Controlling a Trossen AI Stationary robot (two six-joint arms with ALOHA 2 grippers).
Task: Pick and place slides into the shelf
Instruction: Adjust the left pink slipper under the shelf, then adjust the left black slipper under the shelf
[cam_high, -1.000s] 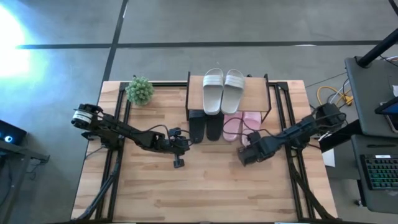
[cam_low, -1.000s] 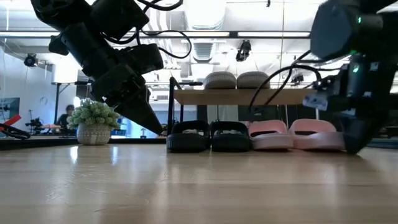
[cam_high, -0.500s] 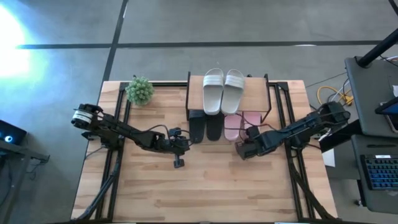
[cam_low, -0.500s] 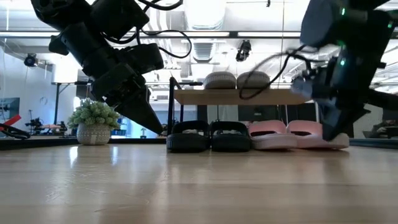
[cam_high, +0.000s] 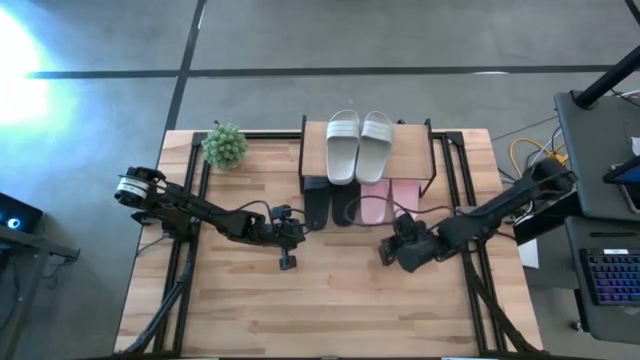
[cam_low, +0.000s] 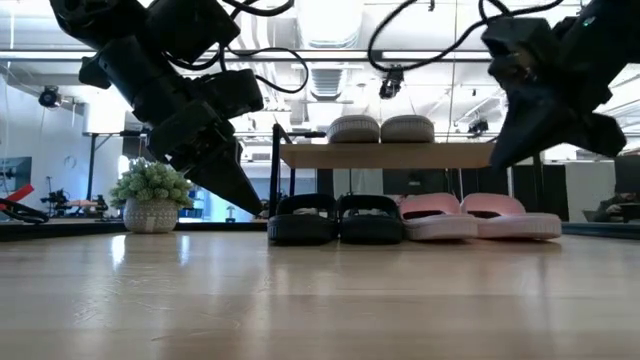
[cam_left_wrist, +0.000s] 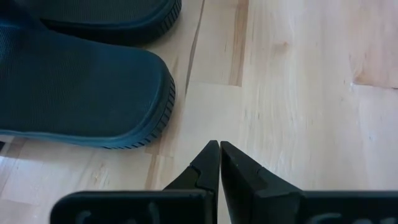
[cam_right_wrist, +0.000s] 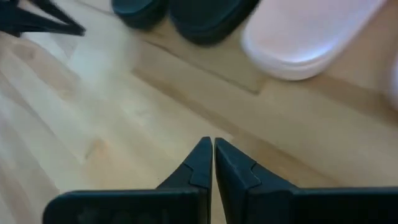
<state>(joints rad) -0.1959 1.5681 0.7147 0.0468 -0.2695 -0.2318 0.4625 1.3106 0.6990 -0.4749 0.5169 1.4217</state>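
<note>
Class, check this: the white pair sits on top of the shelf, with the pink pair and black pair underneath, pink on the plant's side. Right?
Not quite. In the high view the black pair is on the plant's side; the pink pair lies farther from it. The white pair does sit on the shelf.

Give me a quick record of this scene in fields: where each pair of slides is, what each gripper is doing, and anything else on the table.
pale pair: on top board of the shelf, side by side
black pair: under the shelf, on the table
pink pair: under the shelf, beside the black pair
left gripper: shut, empty, in front of the black pair
right gripper: shut, empty, in front of the pink pair
other: potted plant at a far corner of the table
</note>
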